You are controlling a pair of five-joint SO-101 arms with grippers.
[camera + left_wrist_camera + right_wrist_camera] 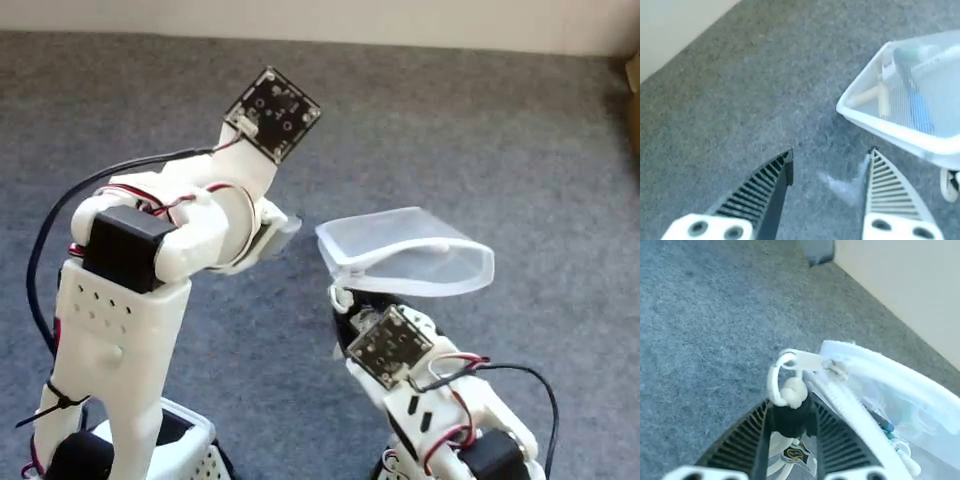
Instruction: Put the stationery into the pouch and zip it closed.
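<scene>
Translucent white mesh pouch [410, 255], soft and rectangular with its mouth open, around mid-surface over the fuzzy grey surface [520, 120]. Stationery [917, 107] shows through the mesh: pen-like sticks and a blue piece. Right end effector [790, 412] narrow, clamped on the knotted white cord [792, 392] of the zipper pull [807, 360]. Left end effector [830, 155] wide, with ribbed fingers, holding nothing, just beside the pouch.

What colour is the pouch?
The pouch is see-through white mesh; the left wrist view shows it best.
</scene>
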